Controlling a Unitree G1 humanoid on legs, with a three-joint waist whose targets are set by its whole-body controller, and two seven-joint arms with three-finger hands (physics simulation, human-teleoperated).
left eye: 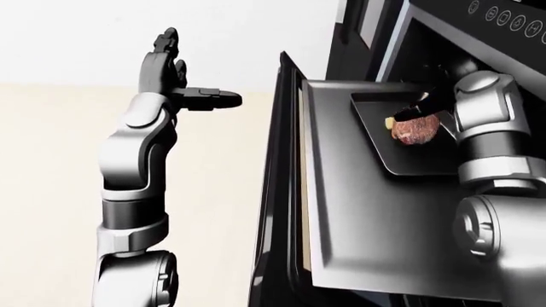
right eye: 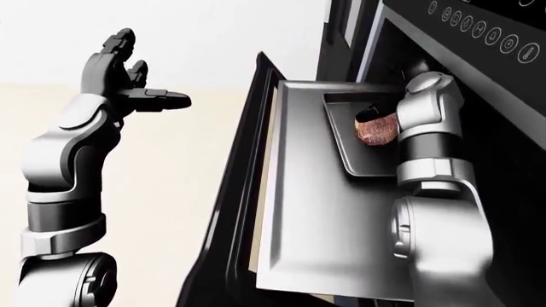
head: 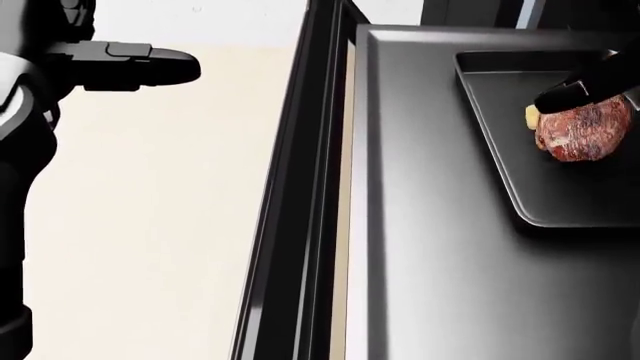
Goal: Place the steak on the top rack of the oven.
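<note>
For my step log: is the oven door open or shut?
Open. The oven door is swung down flat, with the tray and steak above it.

Steak (head: 584,130) on tray (head: 500,150) (tray on open oven door (left eye: 358,211)); left hand (left eye: 171,77) well apart, at view's left.

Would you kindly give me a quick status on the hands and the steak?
Left hand open, raised, empty. Right hand on the reddish-brown steak, grip unclear. Steak in shallow dark metal tray on open oven door. Nothing blocking.
</note>
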